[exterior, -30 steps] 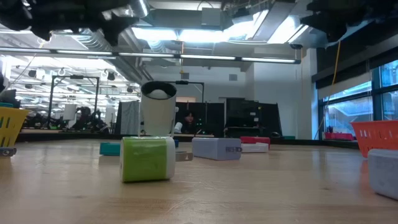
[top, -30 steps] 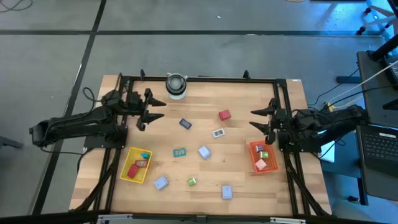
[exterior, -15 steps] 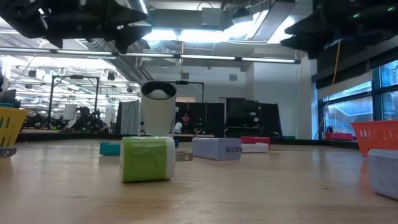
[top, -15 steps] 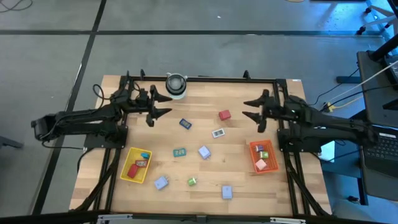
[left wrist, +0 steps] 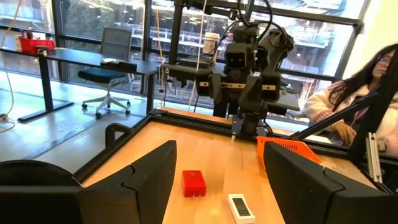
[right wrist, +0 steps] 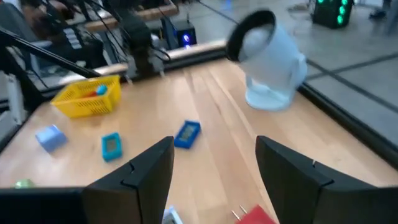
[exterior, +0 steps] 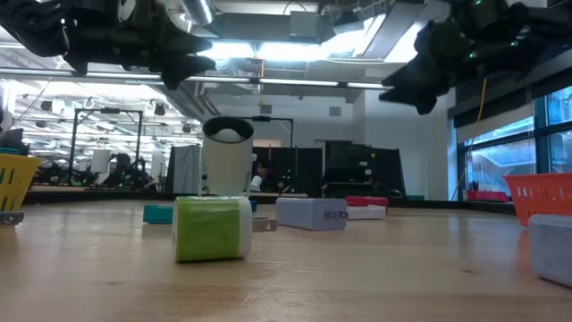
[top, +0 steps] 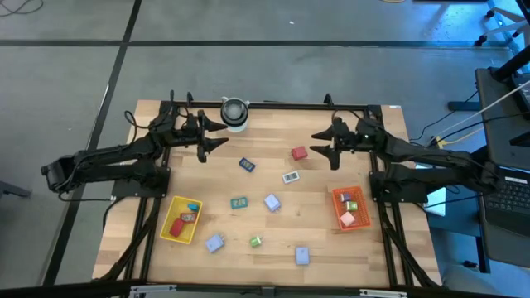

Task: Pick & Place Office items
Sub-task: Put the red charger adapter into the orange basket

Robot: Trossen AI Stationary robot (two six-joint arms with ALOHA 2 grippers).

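Observation:
Small office items lie flat on the wooden table: a red block (top: 299,153), a blue one (top: 247,165), a pale packet (top: 290,176), a teal one (top: 238,202), lavender blocks (top: 272,202) and a green block (top: 256,241). My left gripper (top: 211,136) hovers open over the far left of the table, beside the grey-white cylinder (top: 234,113). My right gripper (top: 323,147) hovers open just right of the red block. The left wrist view looks past the open gripper (left wrist: 217,180) at the red block (left wrist: 193,183). The right wrist view looks past the open gripper (right wrist: 214,180) at the blue block (right wrist: 187,134).
A yellow tray (top: 181,219) with a few items stands near the left edge, and an orange-red tray (top: 349,207) with items near the right edge. A black frame (top: 273,106) borders the table. A person (left wrist: 367,93) sits beyond the table's right side.
My right gripper has reached out from the right edge toward the table's left and slightly far, ending close to the red block and lower in the low view. My left gripper has moved a little toward the far edge and the cylinder. No item has moved.

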